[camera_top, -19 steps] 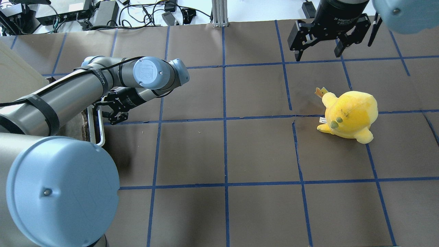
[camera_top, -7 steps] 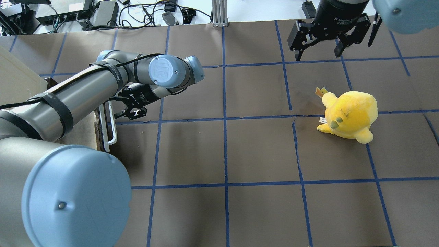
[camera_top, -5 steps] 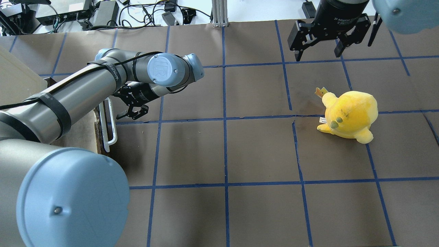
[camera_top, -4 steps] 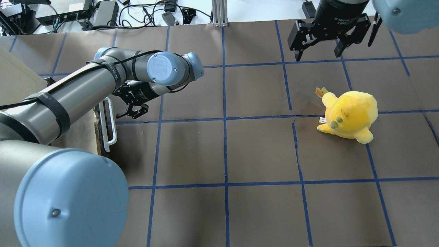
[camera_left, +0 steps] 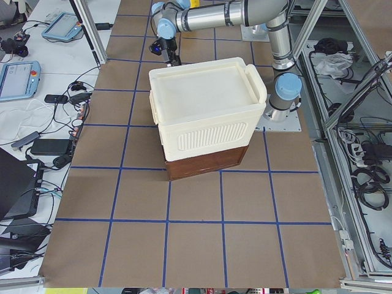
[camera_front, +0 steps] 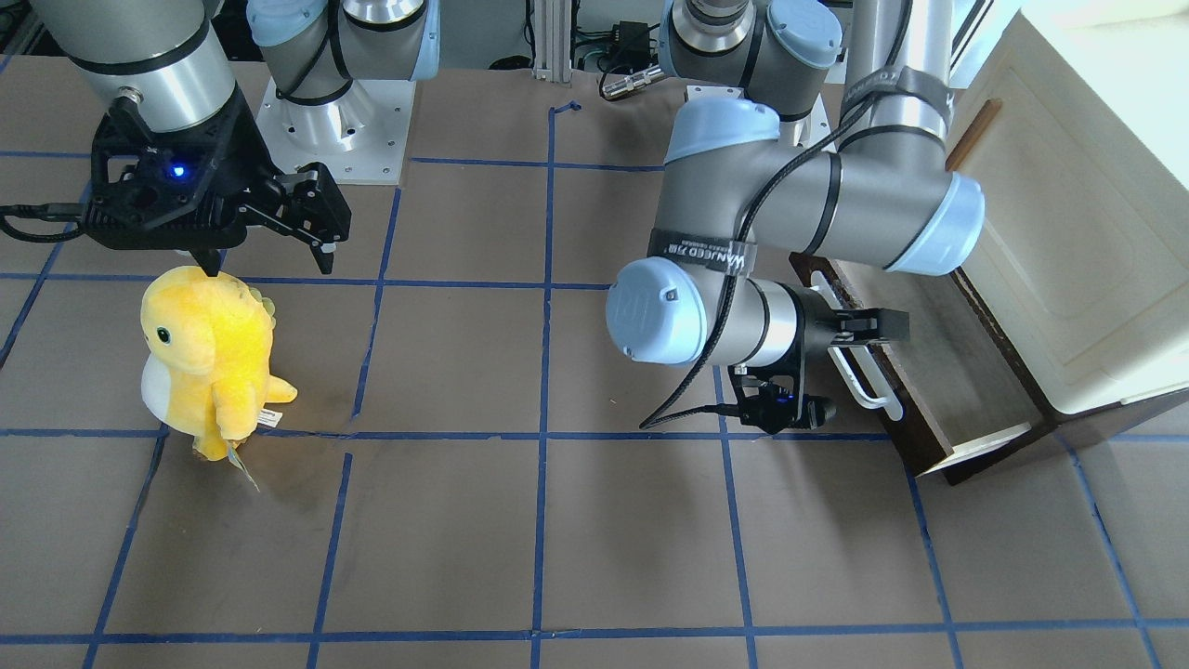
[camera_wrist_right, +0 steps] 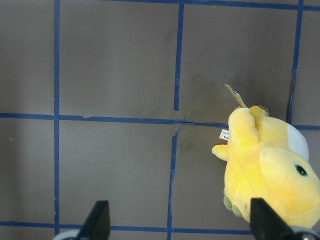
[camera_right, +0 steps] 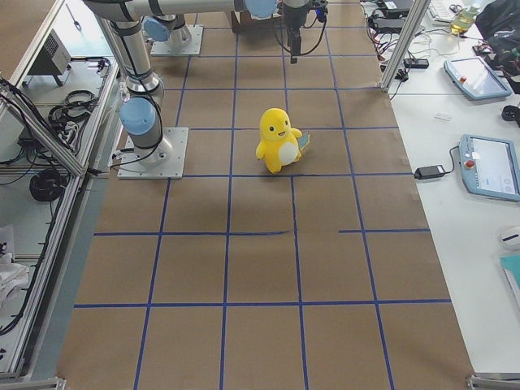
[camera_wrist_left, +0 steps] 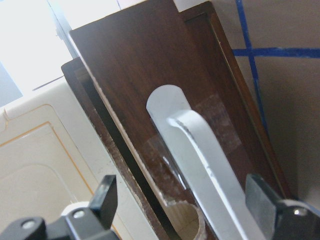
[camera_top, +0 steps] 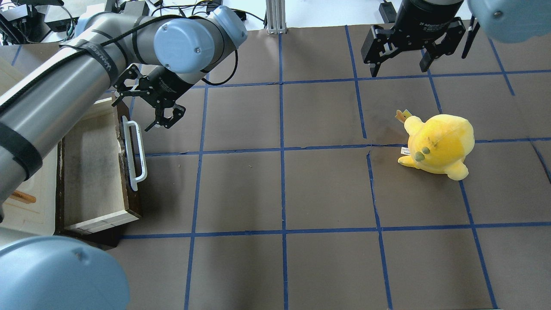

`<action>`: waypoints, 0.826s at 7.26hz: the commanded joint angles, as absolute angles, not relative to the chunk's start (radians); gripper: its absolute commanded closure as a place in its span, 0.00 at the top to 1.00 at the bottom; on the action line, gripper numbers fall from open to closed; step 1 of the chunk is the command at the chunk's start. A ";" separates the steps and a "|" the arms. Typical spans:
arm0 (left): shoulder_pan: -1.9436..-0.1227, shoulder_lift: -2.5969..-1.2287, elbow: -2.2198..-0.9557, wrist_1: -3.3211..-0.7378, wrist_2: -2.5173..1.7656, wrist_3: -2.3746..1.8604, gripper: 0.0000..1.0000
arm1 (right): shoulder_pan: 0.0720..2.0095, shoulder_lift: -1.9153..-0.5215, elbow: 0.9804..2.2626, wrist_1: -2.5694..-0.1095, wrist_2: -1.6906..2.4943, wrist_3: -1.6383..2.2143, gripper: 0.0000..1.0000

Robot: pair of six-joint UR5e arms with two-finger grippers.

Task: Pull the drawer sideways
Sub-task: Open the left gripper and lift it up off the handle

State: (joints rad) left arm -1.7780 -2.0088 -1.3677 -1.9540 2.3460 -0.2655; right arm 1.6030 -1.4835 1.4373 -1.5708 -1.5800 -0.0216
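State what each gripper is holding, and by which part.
Nothing is held. The left gripper is open near the handle of the drawer, not clamped on it. The right gripper is open and empty, apart from the plush.

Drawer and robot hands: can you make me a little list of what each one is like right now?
Drawer: dark brown wooden drawer, pulled out of the cream-white cabinet, pale inside showing
Handle: long white loop handle, nothing clamped on it
Left gripper: open, near the handle's end
Right gripper: open, above the table
Toy: yellow plush toy, standing upright on the table
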 commanded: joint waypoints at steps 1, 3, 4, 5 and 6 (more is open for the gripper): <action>-1.775 -1.912 -1.355 -1.817 2.126 -0.218 0.88 | 1.603 -1.483 1.437 -1.571 -1.580 -0.021 1.00; -1.770 -1.812 -1.374 -1.766 1.970 -0.116 0.87 | 1.603 -1.483 1.437 -1.571 -1.580 -0.021 1.00; -1.767 -1.768 -1.382 -1.709 1.932 -0.082 0.87 | 1.603 -1.483 1.437 -1.571 -1.580 -0.023 1.00; -1.758 -1.705 -1.402 -1.709 1.898 -0.063 0.87 | 1.603 -1.483 1.437 -1.571 -1.580 -0.021 1.00; -1.741 -1.647 -1.416 -1.701 1.790 -0.002 0.87 | 1.603 -1.483 1.437 -1.571 -1.580 -0.021 1.00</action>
